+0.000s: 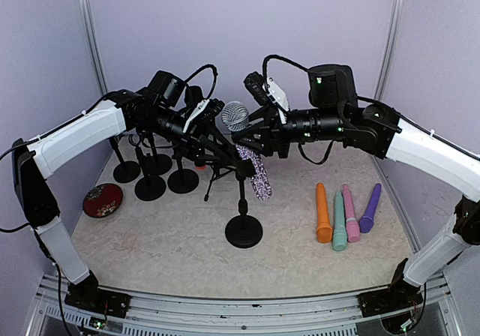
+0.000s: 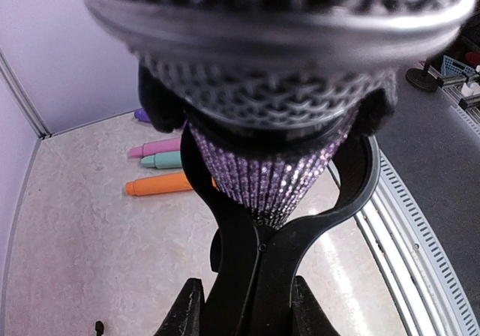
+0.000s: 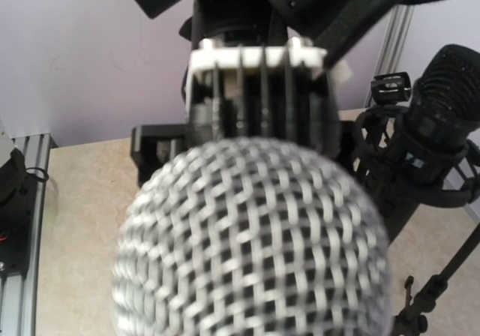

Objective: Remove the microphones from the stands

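The microphone has a silver mesh head (image 1: pixel 235 115) and a purple glitter body (image 1: pixel 255 172). It sits tilted in the black clip (image 2: pixel 247 238) of a stand with a round base (image 1: pixel 244 231). My left gripper (image 2: pixel 247 307) is shut on the clip's rear handles, and the clip's arms curve round the glitter body (image 2: pixel 274 178). From the right, my right gripper (image 1: pixel 246 130) is shut on the microphone just under the head; its dark fingers (image 2: pixel 156 103) flank the neck. In the right wrist view the mesh head (image 3: pixel 251 246) hides my own fingers.
Several bare black stands (image 1: pixel 150 186) are clustered at the left, next to a red round disc (image 1: pixel 103 199). Orange (image 1: pixel 323 214), teal (image 1: pixel 340 222), pink (image 1: pixel 351 214) and purple (image 1: pixel 370 208) microphones lie at the right. A black microphone on a shock mount (image 3: pixel 442 111) stands behind.
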